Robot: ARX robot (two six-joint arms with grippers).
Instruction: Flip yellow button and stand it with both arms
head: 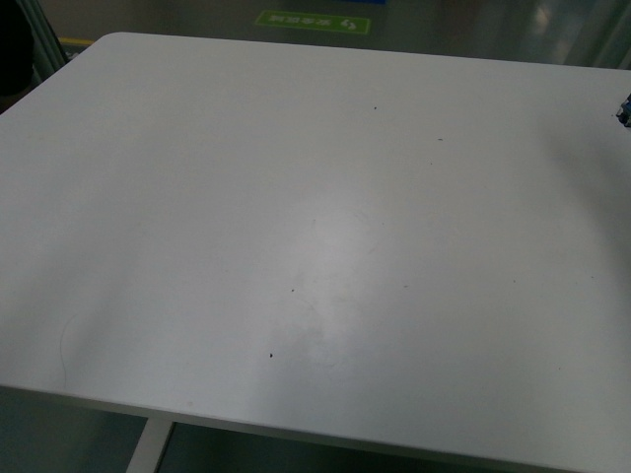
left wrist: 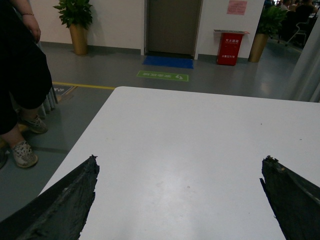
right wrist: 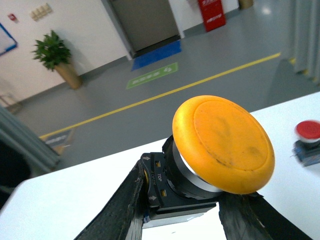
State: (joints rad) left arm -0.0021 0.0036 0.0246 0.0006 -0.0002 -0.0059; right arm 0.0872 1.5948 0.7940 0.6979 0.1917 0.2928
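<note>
In the right wrist view my right gripper point(right wrist: 182, 205) is shut on the yellow button point(right wrist: 222, 142). Its round orange-yellow cap points up and away, and its black collar and block sit between the two black fingers point(right wrist: 117, 210), held above the white table point(right wrist: 60, 200). In the left wrist view my left gripper point(left wrist: 180, 167) is open and empty, its two fingertips point(left wrist: 82, 185) wide apart over the bare table point(left wrist: 190, 130). Neither arm nor the yellow button shows in the front view.
A second push-button with a red cap point(right wrist: 307, 132) stands on the table beyond the held one. A small blue-and-black piece point(head: 624, 108) shows at the table's right edge in the front view. A person point(left wrist: 22, 75) stands beside the table's far left edge.
</note>
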